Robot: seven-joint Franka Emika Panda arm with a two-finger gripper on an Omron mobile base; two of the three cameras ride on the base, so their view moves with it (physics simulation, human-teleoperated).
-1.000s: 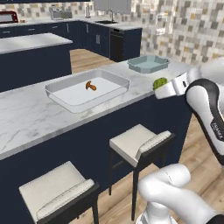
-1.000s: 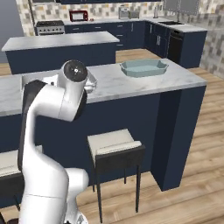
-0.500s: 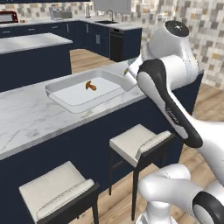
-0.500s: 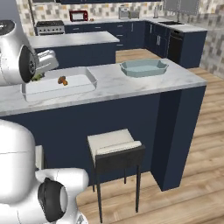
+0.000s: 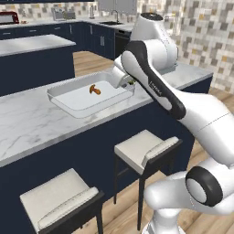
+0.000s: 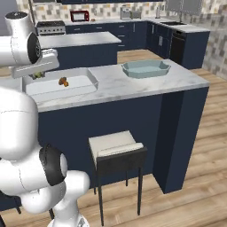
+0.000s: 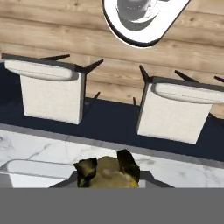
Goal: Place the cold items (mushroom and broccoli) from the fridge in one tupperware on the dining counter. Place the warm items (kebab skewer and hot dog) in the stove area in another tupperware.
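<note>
Hand view looks back over the counter edge at two white-cushioned stools [image 7: 51, 89] on the wooden floor, and between the two dark fingertips [image 7: 128, 164] sits the broccoli [image 7: 106, 173] — the end effector [image 7: 107, 171] is closed narrowly on it. Left of the fingers the pale rim of the white tupperware [image 7: 30, 168] shows against the marble.

From the left base view, the arm reaches over the marble counter [image 5: 27, 123] so that the end effector [image 5: 127, 82] sits at the right end of the white tupperware [image 5: 68, 89], with a bit of green broccoli [image 5: 130, 82] peeking out beside the wrist. The mushroom [image 5: 94, 89] lies inside that container, near its middle, apart from the end effector.

In the right base view, the same white tupperware [image 6: 86, 86] holds the mushroom [image 6: 64, 81], and the second, blue-grey tupperware [image 6: 146, 68] stands well apart to the right on the counter [image 6: 133, 84].
</note>
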